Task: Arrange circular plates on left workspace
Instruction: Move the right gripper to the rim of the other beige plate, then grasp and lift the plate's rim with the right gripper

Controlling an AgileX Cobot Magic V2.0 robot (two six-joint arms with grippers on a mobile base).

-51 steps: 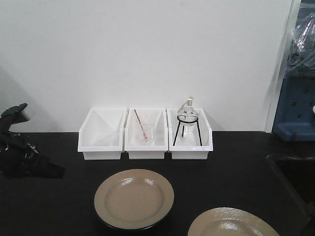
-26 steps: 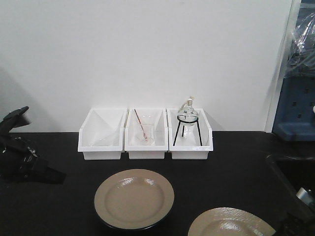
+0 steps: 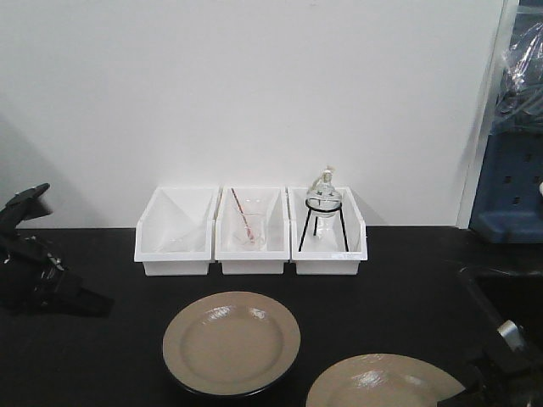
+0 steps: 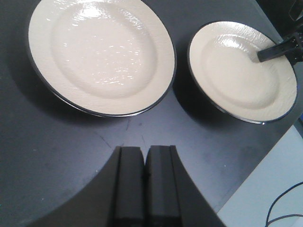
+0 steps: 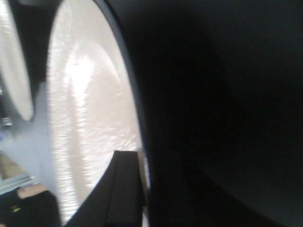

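Note:
Two circular plates, beige with dark rims, are on the black countertop (image 3: pixel 407 288). One plate (image 3: pixel 231 342) (image 4: pixel 102 52) lies flat in front of the white bins. My right gripper (image 3: pixel 475 386) (image 5: pixel 142 161) is shut on the right rim of the second plate (image 3: pixel 382 386) (image 4: pixel 239 66) (image 5: pixel 90 118) at the front edge. One finger (image 5: pixel 125 189) lies on its glossy face and the black underside fills the right of the right wrist view. My left gripper (image 3: pixel 85 303) (image 4: pixel 144 151) hangs shut and empty over bare countertop, left of the plates.
Three white bins (image 3: pixel 176 233) (image 3: pixel 251 237) (image 3: pixel 327 246) line the back wall. The middle one holds a glass beaker with a rod; the right one holds a round flask on a black tripod (image 3: pixel 323 199). A recessed sink (image 3: pixel 509 297) lies at the far right.
My right gripper has come down into view at the bottom right and closed on the second plate's rim. That plate has shifted left. The left arm and the other plate barely moved.

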